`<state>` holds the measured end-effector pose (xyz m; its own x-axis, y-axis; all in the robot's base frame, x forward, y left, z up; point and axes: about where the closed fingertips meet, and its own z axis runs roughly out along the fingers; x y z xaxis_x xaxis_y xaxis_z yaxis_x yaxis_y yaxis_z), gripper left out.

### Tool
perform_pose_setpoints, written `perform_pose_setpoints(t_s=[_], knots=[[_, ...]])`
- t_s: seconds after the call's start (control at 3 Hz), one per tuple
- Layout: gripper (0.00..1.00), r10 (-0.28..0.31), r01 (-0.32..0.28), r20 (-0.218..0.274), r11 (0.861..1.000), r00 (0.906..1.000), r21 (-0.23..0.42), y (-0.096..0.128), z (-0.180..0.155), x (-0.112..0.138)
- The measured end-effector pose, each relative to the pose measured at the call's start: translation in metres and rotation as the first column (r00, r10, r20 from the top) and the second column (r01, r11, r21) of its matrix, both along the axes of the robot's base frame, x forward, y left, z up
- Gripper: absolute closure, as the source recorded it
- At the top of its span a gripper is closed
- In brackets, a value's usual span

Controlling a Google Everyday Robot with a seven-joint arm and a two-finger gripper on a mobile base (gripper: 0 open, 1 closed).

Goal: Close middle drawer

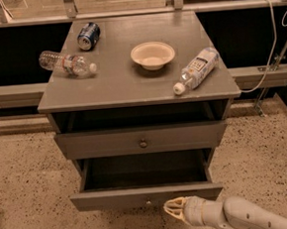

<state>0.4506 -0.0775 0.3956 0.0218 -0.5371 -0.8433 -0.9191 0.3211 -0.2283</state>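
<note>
Hand (172, 209), clenched and holding nothing, is at the near side of the open middle drawer (115, 199), just right of its knob (148, 202).

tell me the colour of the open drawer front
Grey drawer front, best in the camera view; the hand is just below its lower right edge.

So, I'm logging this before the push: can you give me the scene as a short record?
middle drawer: pulled well out
gripper: low at its front panel, right of the knob; contact unclear
upper drawer: slightly out
cabinet top: bowl, can, clear bottle, labelled bottle, both bottles lying down
</note>
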Motion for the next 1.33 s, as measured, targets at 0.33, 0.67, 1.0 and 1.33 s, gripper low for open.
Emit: perform_pose_setpoints(t_s=[0.33,0.67,1.0,1.33], knots=[[1.00,-0.041,0.041,0.034,0.999,0.9986,-0.012,-0.007,-0.003,0.035],[1.00,-0.084,0.085,0.076,0.996,0.9936,-0.014,-0.015,-0.005,0.082],[1.00,-0.084,0.085,0.076,0.996,0.9936,-0.014,-0.015,-0.005,0.082],[1.00,-0.067,0.068,0.118,0.998,0.9907,-0.003,-0.011,-0.003,0.088]])
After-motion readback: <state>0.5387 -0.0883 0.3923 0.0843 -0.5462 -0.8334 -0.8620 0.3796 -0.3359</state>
